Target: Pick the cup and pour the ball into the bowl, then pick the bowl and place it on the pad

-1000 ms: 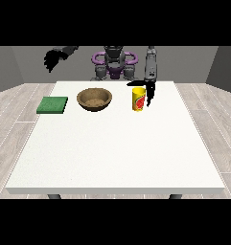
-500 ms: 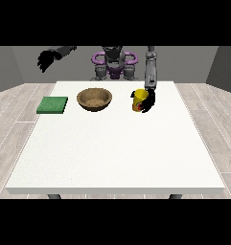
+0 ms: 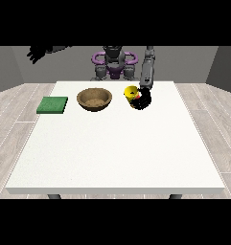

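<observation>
1. Gripping the yellow cup (image 3: 131, 94), the black hand at the view's right (image 3: 144, 99) is sitting in the upper middle of the frame, slightly right of centre, with its fingers curled round the cup's right side.
2. That cup is tilting over to the left, its open mouth facing toward the bowl; whether the ball is inside it cannot be told.
3. Just left of the cup, the brown bowl (image 3: 94, 99) is resting on the white table (image 3: 117, 153), apart from the cup and with a speckled brown inside.
4. Further left, near the table's upper left corner, the green pad (image 3: 52, 105) is lying flat, well apart from the bowl.
5. Up in the upper left of the frame, the hand at the view's left (image 3: 37, 51) is hanging in the air off the table, its fingers spreading outward and holding nothing.
6. Behind the table's far edge, the robot's torso (image 3: 113, 63) is showing at the top centre.
</observation>
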`<action>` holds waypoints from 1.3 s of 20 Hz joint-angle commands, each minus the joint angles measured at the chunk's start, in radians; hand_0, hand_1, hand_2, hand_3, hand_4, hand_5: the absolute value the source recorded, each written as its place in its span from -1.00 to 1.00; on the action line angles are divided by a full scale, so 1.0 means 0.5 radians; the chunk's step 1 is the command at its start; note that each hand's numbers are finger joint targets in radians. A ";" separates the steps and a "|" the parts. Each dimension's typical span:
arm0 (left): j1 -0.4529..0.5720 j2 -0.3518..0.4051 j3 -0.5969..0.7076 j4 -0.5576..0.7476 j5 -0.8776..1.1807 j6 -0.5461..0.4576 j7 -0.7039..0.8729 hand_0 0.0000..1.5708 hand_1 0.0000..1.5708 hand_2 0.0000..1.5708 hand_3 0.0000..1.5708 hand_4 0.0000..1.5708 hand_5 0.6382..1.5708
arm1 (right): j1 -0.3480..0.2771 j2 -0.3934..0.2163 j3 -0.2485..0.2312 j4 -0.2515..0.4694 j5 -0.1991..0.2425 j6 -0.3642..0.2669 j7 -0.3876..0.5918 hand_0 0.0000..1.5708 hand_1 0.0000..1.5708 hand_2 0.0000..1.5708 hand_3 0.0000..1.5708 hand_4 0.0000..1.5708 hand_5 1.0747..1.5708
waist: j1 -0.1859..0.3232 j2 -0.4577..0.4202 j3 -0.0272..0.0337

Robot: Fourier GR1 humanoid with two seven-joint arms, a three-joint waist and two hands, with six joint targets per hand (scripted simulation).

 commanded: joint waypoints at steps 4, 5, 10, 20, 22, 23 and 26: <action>-0.199 -0.013 -0.397 -0.018 -0.530 0.424 0.536 0.65 0.65 1.00 1.00 0.78 0.82 | 0.035 -0.022 -0.005 0.329 0.044 0.058 -0.004 -1.00 -1.00 -1.00 -0.65 -0.19 0.97 | 0.061 -0.305 0.002; -0.180 -0.035 -0.484 0.000 -0.655 0.523 0.563 0.67 0.67 1.00 1.00 0.78 0.85 | 0.026 -0.039 -0.031 0.377 0.011 0.066 0.020 -1.00 -1.00 -1.00 -0.62 -0.19 0.97 | 0.063 -0.334 0.004; -0.361 0.123 -0.825 0.223 -1.251 0.700 1.028 0.73 0.73 1.00 1.00 0.85 0.92 | -0.024 -0.032 0.005 0.466 0.074 0.036 0.024 -1.00 -1.00 -1.00 -0.81 -0.15 0.96 | 0.055 -0.406 0.013; -0.672 -0.278 -1.274 0.398 -1.913 0.407 1.916 0.74 0.74 1.00 1.00 0.87 0.91 | 0.034 -0.137 -0.133 0.869 0.025 0.188 -0.085 -1.00 -1.00 -1.00 -1.00 -0.12 0.95 | 0.212 -0.588 -0.004; -0.862 -0.288 -1.357 0.378 -2.005 0.290 2.116 0.67 0.67 1.00 1.00 0.87 0.91 | -0.016 -0.190 -0.171 0.998 0.020 0.261 -0.170 -1.00 -1.00 -1.00 -0.78 -0.11 0.96 | 0.210 -0.539 -0.002; -0.798 -0.289 -1.448 0.348 -2.021 0.222 2.165 0.69 0.69 1.00 1.00 0.79 0.96 | -0.026 -0.160 -0.120 0.980 0.063 0.226 -0.147 -1.00 -1.00 -1.00 -0.80 -0.11 0.95 | 0.200 -0.605 -0.003; -0.975 -0.291 -1.526 0.464 -2.245 0.111 2.327 0.85 0.85 1.00 1.00 0.60 0.97 | -0.047 -0.143 -0.126 0.998 0.053 0.244 -0.200 -1.00 -1.00 -1.00 -0.77 -0.12 0.94 | 0.206 -0.545 -0.003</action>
